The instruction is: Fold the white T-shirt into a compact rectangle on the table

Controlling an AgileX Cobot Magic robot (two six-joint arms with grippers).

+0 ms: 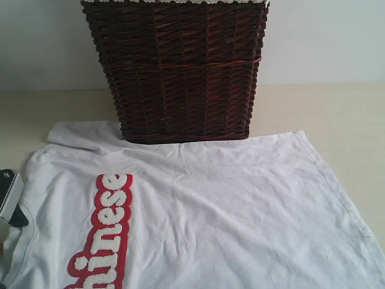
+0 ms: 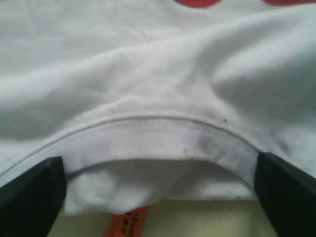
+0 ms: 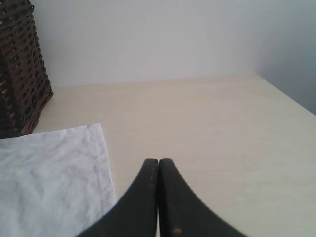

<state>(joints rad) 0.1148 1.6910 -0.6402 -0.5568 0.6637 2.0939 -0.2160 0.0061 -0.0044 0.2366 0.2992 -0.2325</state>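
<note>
One white T-shirt [image 1: 210, 205] lies spread flat on the desk [image 3: 212, 128], its far edge reaching the foot of the single dark wicker basket [image 1: 180, 72]. The shirt's collar [image 2: 158, 140] sits between the jaws of the left gripper [image 2: 159, 195], which stand wide apart and clasp nothing. An orange tag [image 2: 127, 223] shows just under the collar. The right gripper [image 3: 158, 170], pressed closed and empty, hangs well above bare desk beside the shirt's corner, pointing toward the wall [image 3: 148, 39].
</note>
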